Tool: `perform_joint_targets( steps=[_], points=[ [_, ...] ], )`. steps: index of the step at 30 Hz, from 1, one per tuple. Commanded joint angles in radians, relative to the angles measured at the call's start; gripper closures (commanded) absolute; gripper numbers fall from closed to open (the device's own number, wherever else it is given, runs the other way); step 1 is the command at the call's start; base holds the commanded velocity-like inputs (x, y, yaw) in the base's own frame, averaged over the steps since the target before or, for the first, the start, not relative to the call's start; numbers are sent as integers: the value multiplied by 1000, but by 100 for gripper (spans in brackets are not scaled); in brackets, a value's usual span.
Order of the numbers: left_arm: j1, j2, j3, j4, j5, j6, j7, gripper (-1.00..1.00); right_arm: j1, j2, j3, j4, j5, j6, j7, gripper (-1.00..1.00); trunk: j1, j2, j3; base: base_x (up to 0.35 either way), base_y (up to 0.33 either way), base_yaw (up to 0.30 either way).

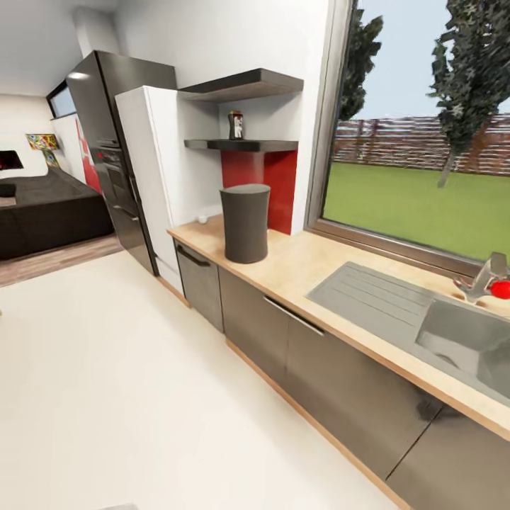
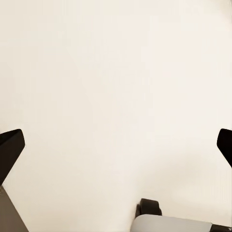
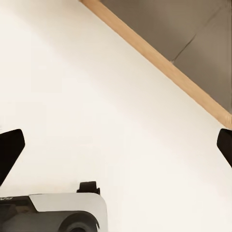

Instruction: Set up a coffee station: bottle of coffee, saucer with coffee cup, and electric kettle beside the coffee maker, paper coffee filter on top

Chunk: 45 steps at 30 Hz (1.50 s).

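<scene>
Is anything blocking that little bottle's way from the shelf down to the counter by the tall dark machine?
Nothing visible does. The bottle of coffee stands alone on the lower kitchen shelf; open wall separates it from the kitchen countertop beside the coffee maker.

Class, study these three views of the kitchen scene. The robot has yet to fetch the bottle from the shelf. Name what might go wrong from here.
1. The bottle of coffee stands on the lower kitchen shelf, under the upper board; a reach may knock it over or hit that board.
2. The coffee maker stands on the kitchen countertop just below; an arm might bump it.
3. Both grippers hang open over the floor, so the base must drive closer and could clip the cabinets.
</scene>
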Motion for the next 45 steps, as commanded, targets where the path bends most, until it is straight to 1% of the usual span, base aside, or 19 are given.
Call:
perform_joint_targets(
  steps=[1,18,39,45],
  points=[
    [-1,0,0,1,4,-3,0,-100,-1,0,-3,0,5,-3,0,-100,1,-2,-2,329,97,177],
    [-1,0,1,1,4,-3,0,-100,-1,2,-3,0,5,-3,0,-100,1,-2,-2,330,112,162],
    [-1,0,0,1,4,-3,0,-100,-1,3,-1,0,5,-3,-1,-100,1,-2,15,311,193,175],
    [-1,0,-1,1,4,-3,0,-100,-1,3,-3,0,5,-3,-4,-100,1,-2,16,305,187,68]
  ],
)
